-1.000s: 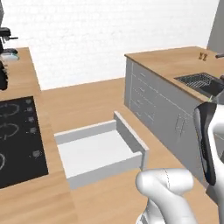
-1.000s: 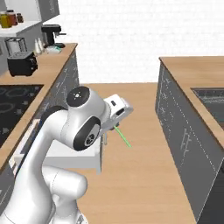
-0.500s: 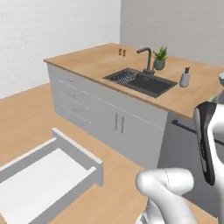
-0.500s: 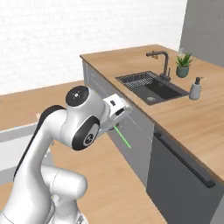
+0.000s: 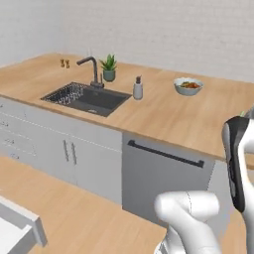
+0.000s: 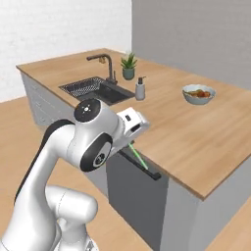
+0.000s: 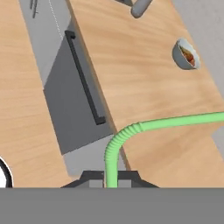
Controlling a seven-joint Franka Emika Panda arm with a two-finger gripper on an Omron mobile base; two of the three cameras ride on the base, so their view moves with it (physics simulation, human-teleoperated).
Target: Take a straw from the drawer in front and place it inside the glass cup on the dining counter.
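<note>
Now that the base has swung from the drawer to face the dining counter, the gripper stays clamped on the straw, whose bent end reaches ahead over the wood. Delivery comes next, though I cannot make out the glass cup.

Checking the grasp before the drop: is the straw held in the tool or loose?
Held. The tool is shut on the straw, its bent end stretching over the dining counter.
</note>
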